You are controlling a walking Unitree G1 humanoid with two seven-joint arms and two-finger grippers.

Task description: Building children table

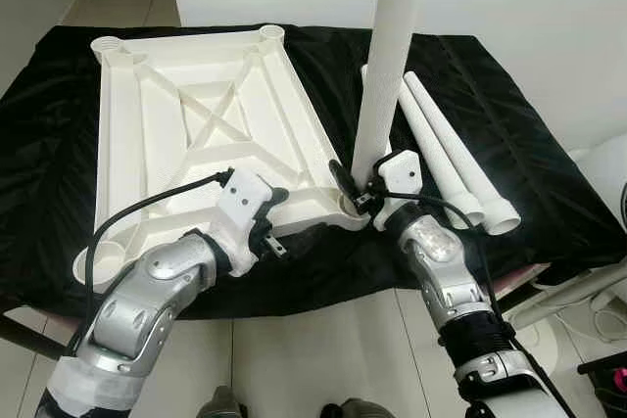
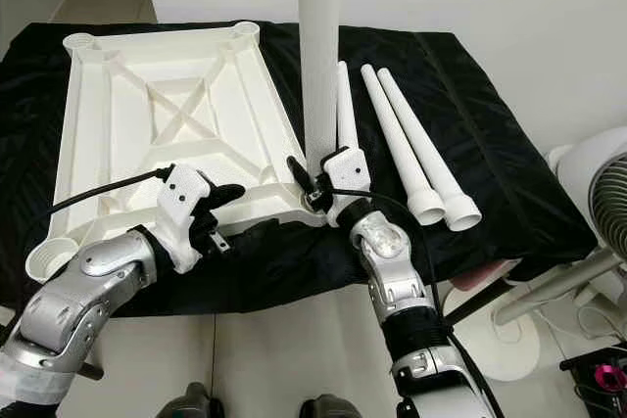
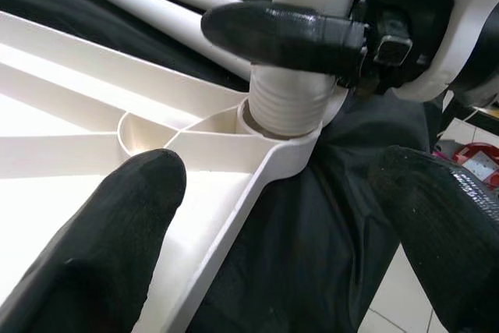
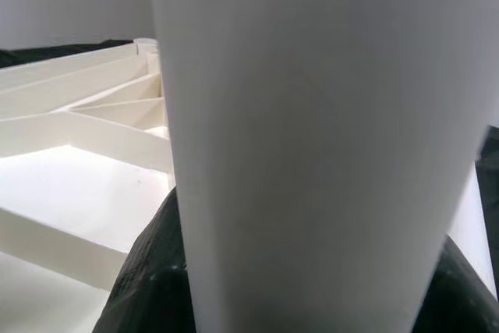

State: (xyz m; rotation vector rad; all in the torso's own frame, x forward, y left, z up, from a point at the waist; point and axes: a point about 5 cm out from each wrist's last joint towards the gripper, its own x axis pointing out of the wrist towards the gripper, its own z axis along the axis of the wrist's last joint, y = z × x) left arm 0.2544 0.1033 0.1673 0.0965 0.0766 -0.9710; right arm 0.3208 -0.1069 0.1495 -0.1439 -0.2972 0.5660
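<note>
A white tabletop lies upside down on a black cloth. One white leg stands upright with its threaded end in the near right corner socket. My right gripper is shut on this leg just above the socket, and the leg looms close in the right wrist view. My left gripper is open at the tabletop's near rim. One of its fingers is over the ribbed inside, the other beyond the edge over the cloth. Three more legs lie flat to the right.
The cloth-covered table ends close in front of me, with tiled floor below. A white fan stands at the right, beside cables on the floor. Open corner sockets show at the far left, far right and near left.
</note>
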